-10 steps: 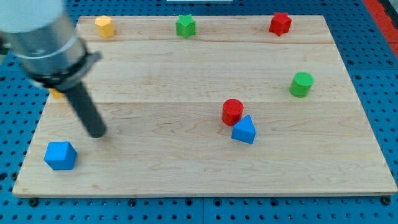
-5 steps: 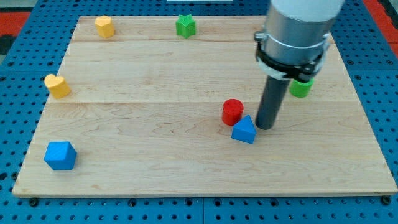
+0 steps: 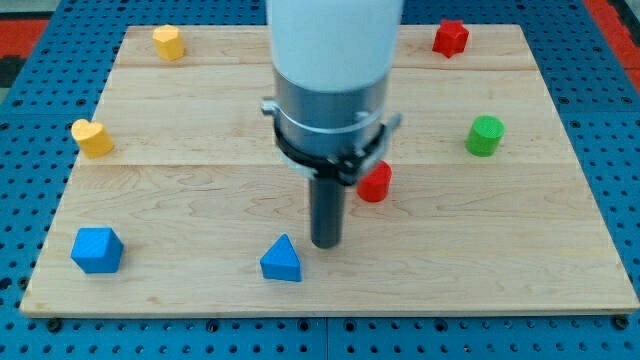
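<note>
My tip [image 3: 325, 243] rests on the wooden board [image 3: 520, 260] just right of and slightly above the blue triangular block [image 3: 282, 260], with a small gap between them. The red cylinder [image 3: 378, 183] stands up and to the right of the tip, partly hidden behind the arm's body. A blue cube lies near the view's bottom left corner of the board.
A yellow heart-shaped block [image 3: 91, 137] sits at the board's left edge. A yellow block [image 3: 167, 42] and a red star block [image 3: 451, 38] lie along the top. A green cylinder [image 3: 485, 135] stands at the right. The arm hides the top middle.
The tip swept left from beside the blue triangle, which has slid down and to the left across the board. The red cylinder stayed put. The green block at the top is now hidden.
</note>
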`<control>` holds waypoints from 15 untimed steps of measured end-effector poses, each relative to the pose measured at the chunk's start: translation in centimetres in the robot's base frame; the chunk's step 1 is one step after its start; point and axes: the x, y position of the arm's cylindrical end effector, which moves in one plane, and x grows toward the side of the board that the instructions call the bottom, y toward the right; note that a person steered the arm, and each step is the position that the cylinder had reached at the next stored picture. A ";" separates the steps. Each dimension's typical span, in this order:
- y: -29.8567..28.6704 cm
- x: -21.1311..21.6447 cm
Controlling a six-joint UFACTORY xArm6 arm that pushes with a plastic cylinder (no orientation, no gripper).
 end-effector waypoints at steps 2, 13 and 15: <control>5.2 -6.9; 29.8 -2.7; 33.5 4.1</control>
